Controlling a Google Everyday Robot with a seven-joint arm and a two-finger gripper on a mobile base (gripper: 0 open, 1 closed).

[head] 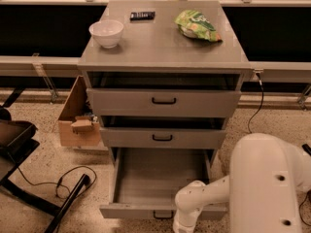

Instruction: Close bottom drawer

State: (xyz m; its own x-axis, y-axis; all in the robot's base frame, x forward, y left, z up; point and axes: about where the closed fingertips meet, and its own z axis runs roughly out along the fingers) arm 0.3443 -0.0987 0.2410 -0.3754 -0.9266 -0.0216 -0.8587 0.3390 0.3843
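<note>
Speckled floor [43, 154] and open cardboard box [73, 115], up-left of the hand. Grey worktop [160, 47] far above it: 1 white bowl [106, 32], 1 black bar [142, 15], 1 green bag [197, 25], print unreadable. Bottom drawer [160, 178] pulled open. Hand below the frame edge under the white arm [194, 203], at the drawer front; state cannot tell.

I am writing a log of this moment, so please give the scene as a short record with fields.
bottom drawer: pulled far out, interior bare
drawer handle: black, at front centre
cabinet top: white bowl, green bag, small dark object
arm: reaches down at the drawer's front, right of handle
gripper: below the picture's lower edge, not in view
</note>
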